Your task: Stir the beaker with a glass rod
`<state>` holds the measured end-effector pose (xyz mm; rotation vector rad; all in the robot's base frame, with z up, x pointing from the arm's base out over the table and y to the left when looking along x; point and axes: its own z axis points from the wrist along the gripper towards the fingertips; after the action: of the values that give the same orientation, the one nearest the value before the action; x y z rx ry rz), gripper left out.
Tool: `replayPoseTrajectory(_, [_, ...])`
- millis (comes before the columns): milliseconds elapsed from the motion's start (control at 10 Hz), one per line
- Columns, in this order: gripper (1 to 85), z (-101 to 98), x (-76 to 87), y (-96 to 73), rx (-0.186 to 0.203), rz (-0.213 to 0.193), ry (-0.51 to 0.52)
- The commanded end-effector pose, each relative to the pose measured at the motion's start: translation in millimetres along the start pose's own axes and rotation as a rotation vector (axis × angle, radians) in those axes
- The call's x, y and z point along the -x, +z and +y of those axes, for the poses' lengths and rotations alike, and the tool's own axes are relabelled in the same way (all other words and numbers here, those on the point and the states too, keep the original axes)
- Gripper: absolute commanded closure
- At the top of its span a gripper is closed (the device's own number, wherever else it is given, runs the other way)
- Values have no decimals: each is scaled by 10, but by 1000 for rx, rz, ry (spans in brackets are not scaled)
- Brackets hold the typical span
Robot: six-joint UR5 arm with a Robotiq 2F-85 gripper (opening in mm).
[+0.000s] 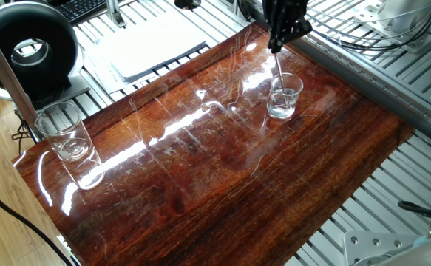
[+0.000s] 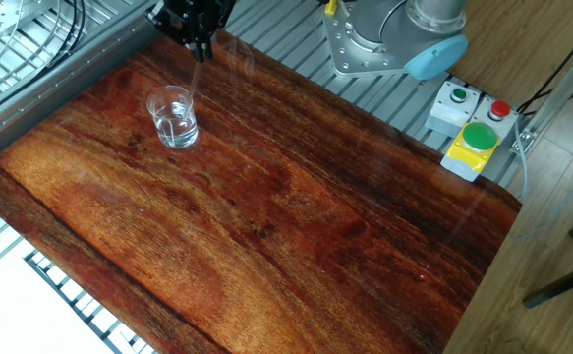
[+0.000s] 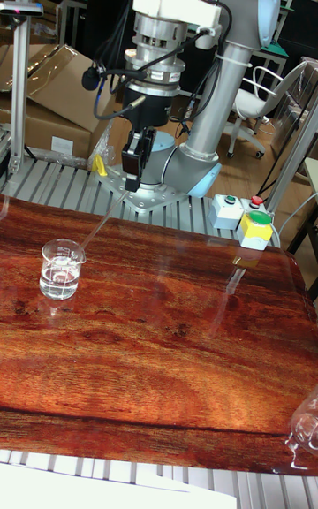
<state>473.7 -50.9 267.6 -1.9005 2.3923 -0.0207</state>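
The end effector (image 3: pixel 132 184) hangs above the far edge of the wooden counter (image 2: pixel 296 226), its fingers closed on the upper end of the glass rod (image 3: pixel 99 228), which slants down from it into the mouth of the beaker (image 3: pixel 62 269). The beaker stands upright on the counter near that edge, about half full of clear liquid. A taller glass tumbler (image 1: pixel 65 132) stands well apart at the counter's opposite corner.
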Motion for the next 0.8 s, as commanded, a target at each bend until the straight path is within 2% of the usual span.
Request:
replayPoseTrajectory(0, [847,-152,-11,-40,-56,16,-69])
replayPoseTrajectory(200, [847,-144,-104,-51,-60,46,-90])
replayPoseTrajectory(400, [847,-55,-146,-50,-37,46,-62])
replayPoseTrajectory(700, [847,77,108,-53,12,-45,75])
